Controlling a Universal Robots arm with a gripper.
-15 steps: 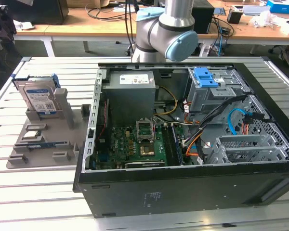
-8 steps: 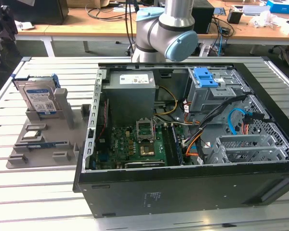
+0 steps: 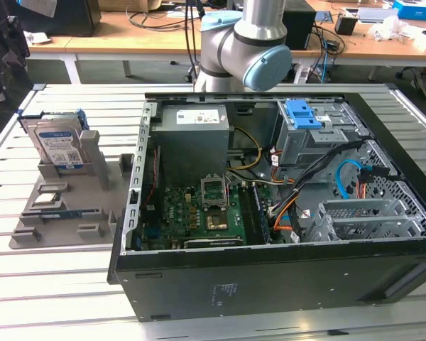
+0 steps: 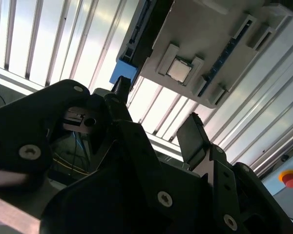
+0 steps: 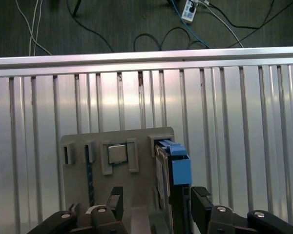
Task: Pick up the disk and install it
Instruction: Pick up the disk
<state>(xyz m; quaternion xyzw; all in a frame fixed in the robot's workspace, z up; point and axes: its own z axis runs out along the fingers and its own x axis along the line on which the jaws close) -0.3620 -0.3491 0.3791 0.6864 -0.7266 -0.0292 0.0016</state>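
Well, at the exterior view's left the disk point(image 3: 59, 145) stands upright in a grey holder point(image 3: 92, 153) on the worktop point(image 3: 57, 284) — the gripper point(image 5: 157, 195) hangs over it, fingers point(image 5: 201, 200) spread either side. Better to centre on it, then close squarely on its flat faces.
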